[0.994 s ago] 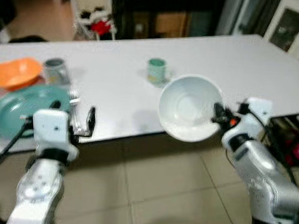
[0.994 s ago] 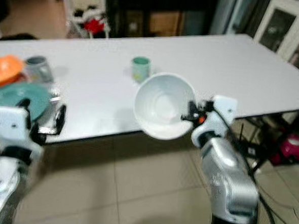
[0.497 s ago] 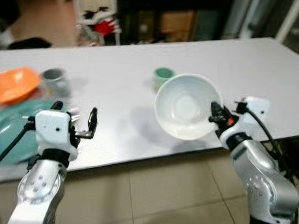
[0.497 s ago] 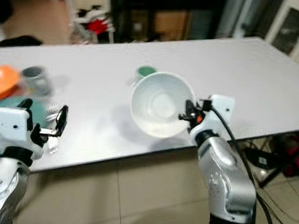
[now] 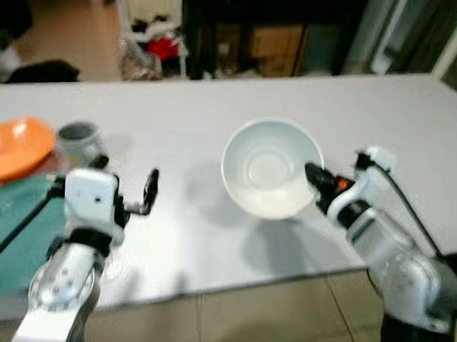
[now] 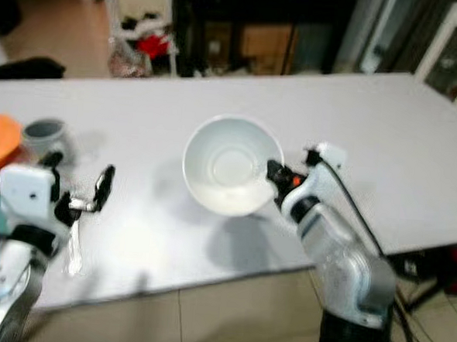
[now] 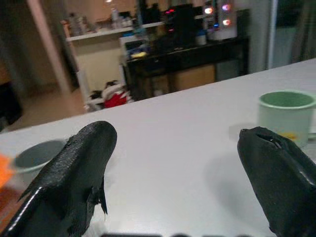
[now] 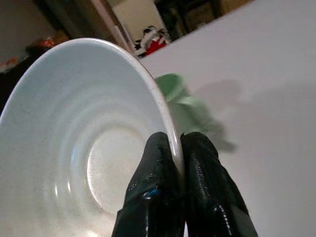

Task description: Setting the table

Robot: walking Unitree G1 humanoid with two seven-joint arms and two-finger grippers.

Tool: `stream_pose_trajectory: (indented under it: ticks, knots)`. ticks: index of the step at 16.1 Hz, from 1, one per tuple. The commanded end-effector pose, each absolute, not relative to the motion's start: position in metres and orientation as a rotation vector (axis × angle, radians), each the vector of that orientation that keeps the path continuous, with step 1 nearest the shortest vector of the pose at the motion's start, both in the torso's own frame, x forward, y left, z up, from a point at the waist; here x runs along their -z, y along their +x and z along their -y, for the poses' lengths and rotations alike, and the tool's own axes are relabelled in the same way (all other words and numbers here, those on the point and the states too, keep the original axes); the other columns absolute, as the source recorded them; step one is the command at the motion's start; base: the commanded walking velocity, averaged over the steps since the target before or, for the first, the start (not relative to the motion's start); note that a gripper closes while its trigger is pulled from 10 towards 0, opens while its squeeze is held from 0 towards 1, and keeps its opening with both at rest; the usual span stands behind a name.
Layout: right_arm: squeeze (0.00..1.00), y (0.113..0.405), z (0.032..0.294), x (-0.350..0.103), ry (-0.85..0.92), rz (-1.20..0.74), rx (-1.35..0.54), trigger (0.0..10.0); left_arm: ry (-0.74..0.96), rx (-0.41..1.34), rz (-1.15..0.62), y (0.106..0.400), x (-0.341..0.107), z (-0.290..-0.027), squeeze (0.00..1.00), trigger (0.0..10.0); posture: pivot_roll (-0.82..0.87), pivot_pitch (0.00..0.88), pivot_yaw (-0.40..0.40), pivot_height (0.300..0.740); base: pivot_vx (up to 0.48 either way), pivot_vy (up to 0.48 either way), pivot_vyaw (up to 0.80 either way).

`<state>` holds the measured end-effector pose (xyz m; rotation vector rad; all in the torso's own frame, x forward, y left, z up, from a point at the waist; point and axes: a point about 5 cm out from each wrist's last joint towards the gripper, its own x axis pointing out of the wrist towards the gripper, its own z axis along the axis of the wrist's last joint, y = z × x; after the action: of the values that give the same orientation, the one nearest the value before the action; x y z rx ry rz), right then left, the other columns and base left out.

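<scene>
Up over the long white surface [image 5: 418, 113] now, with the white bowl [image 5: 269, 167] carried above its middle, clear of the top, shadow falling just beneath. Pinched by the rim in the right end effector [image 8: 174, 148], one black finger inside the wall, one outside, tight on the thin edge. Tilted toward the camera, so best levelled before lowering; a rim pinch like that looks liable to let the bowl swing, so slow and straight down, base flat on the top, then release. Worth picking a bare patch, away from the near edge and short of the green mug [image 7: 286, 116] standing just behind the bowl.

Left end effector [image 5: 126, 200] hovering over the surface's left part, fingers spread wide, nothing between them.

Counting, big to small: one surface. One teal plate [image 5: 4, 231] at the far left, cut by the frame. One white bowl, one orange bowl [image 5: 13, 146] beyond the plate. Two mugs: one green, one grey [image 5: 79, 139] beside the orange bowl. Something thin and pale [image 6: 74, 256] lying under the left arm, too blurred to name.
</scene>
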<state>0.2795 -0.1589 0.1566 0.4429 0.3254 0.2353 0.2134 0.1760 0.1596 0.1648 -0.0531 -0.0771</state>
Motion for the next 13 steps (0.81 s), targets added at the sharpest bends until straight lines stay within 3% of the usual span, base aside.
stream_pose_trajectory:
  ticks: [1,8,11,13]
  knots:
    - [0.0,0.278,0.161,-0.153,0.451,-0.378,-0.247,10.0,0.163,0.11,0.047,0.213,-0.159,-0.171,0.0,10.0,-0.11,0.0,0.03,0.74,0.0,0.0,0.0]
    - [0.0,0.283,0.148,-0.143,0.502,-0.539,-0.283,10.0,0.181,0.2,0.023,0.214,-0.157,-0.165,0.0,10.0,-0.12,0.0,0.04,0.74,0.0,0.0,0.0]
    - [0.0,0.304,0.138,-0.127,0.477,-0.595,-0.208,10.0,0.147,0.229,0.021,0.216,-0.161,-0.166,0.0,10.0,-0.12,0.0,0.041,0.74,0.0,0.0,0.0]
    - [0.0,0.327,0.122,-0.129,0.535,-0.603,-0.208,10.0,0.123,0.341,0.009,0.209,-0.163,-0.157,0.0,10.0,-0.11,0.0,0.036,0.74,0.0,0.0,0.0]
